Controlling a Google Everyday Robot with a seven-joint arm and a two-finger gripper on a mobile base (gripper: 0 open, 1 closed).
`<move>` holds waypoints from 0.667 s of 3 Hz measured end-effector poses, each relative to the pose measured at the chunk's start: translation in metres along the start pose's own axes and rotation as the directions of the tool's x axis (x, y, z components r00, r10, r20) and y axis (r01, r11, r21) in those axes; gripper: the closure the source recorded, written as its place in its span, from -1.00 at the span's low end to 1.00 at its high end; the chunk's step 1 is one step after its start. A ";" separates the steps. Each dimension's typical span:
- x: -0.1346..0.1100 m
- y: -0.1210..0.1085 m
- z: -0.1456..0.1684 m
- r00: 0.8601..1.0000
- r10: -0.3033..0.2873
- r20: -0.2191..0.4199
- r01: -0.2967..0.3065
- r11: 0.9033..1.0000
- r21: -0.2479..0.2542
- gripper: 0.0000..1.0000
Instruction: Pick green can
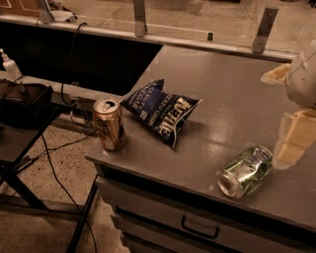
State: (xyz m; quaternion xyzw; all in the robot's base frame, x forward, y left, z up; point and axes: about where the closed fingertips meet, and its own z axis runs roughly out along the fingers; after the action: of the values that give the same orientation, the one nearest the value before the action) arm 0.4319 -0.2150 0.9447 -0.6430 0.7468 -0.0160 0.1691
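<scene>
The green can point(245, 171) lies on its side near the front right of the grey counter point(232, 99), its silver end facing the front edge. The copper-brown can point(109, 123) stands upright at the counter's front left corner. My gripper point(294, 137) is at the right edge of the view, cream-coloured, hanging just right of and slightly above the green can, apart from it.
A dark blue chip bag point(162, 111) lies between the two cans. A drawer with a handle point(199, 228) is below the counter's front edge. A metal rail with posts point(139, 15) runs along the back. A dark side table point(19, 116) and cables stand at the left.
</scene>
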 end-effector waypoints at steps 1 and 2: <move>0.008 0.024 0.042 0.994 -0.111 0.022 0.112 0.992 -0.058 -1.00; 0.014 0.041 0.074 0.985 -0.171 0.019 0.172 0.978 -0.118 -1.00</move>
State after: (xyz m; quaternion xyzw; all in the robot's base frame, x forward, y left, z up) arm 0.4113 -0.2071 0.8621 -0.7140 0.6875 0.0169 0.1315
